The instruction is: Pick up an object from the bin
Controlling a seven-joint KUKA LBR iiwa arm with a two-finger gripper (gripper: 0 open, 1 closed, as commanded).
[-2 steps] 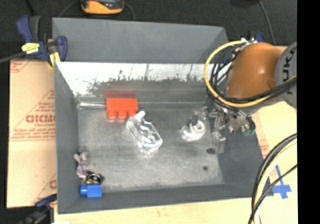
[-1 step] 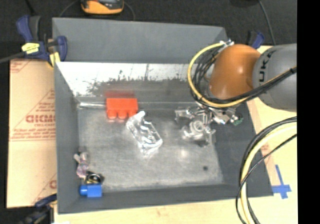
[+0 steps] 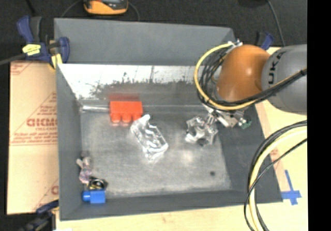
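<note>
Hand near clear, perhaps plastic, wrapper

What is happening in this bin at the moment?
The robot arm reaches into the grey bin from the right, with its gripper low over the floor on the right side. The nearest thing is a clear crinkled plastic piece just to its left; a red block lies farther left, near the back wall. Nothing looks lifted yet.

Your arm comes in from the right, and its grey link ends up and to the right of the pincer. Directly above the pincer is the orange wrist cover, with yellow and black cables looped round it. The pincer points downward.
</note>
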